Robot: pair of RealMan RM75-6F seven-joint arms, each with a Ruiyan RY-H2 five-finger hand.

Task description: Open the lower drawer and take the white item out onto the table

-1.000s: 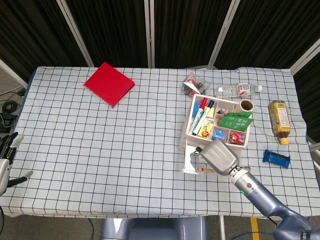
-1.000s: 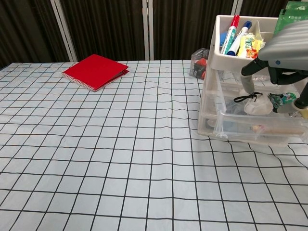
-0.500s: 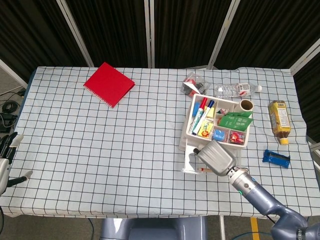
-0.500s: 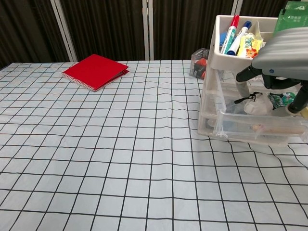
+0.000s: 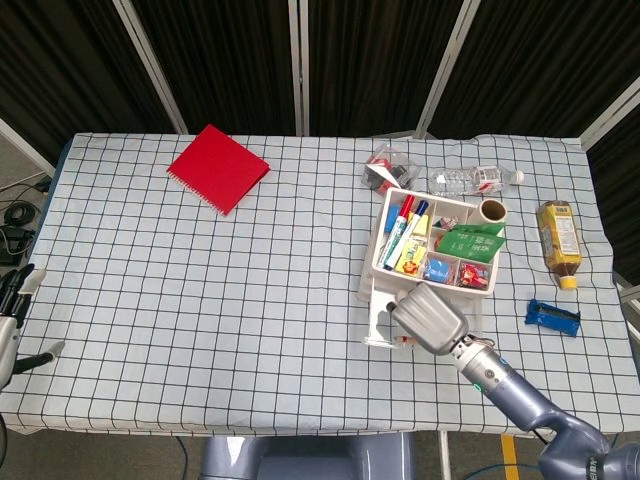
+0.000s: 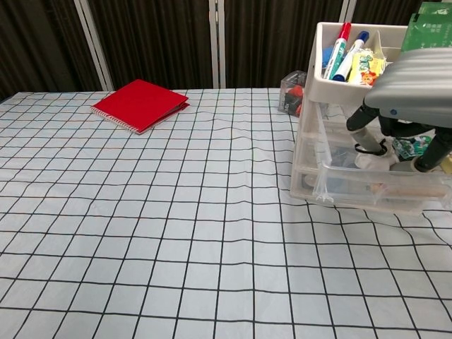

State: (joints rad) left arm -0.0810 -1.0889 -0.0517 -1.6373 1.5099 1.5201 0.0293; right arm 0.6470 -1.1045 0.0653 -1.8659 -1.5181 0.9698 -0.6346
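A clear plastic drawer unit [image 6: 309, 145] stands at the right, topped by a tray of markers [image 5: 405, 232]. Its lower drawer [image 6: 385, 192] is pulled out toward the table's front edge. The white item [image 6: 370, 159], with a black cord on it, lies inside that drawer. My right hand [image 6: 413, 95] hangs over the open drawer with its fingers [image 6: 359, 121] reaching down on both sides of the item. No firm grip shows. In the head view the right hand [image 5: 432, 318] covers the drawer. My left hand [image 5: 8, 325] rests off the table's left edge, holding nothing, with its fingers apart.
A red notebook [image 5: 218, 167] lies at the back left. Behind the unit are a small clear box [image 5: 388, 168] and a water bottle [image 5: 475, 180]. In its top tray is a tape roll, and to its right are a tea bottle [image 5: 558, 240] and a blue packet [image 5: 552, 316].
My right hand has shifted a little left and lower over the open drawer, bringing its fingers down close around the white item. The left hand has not moved.
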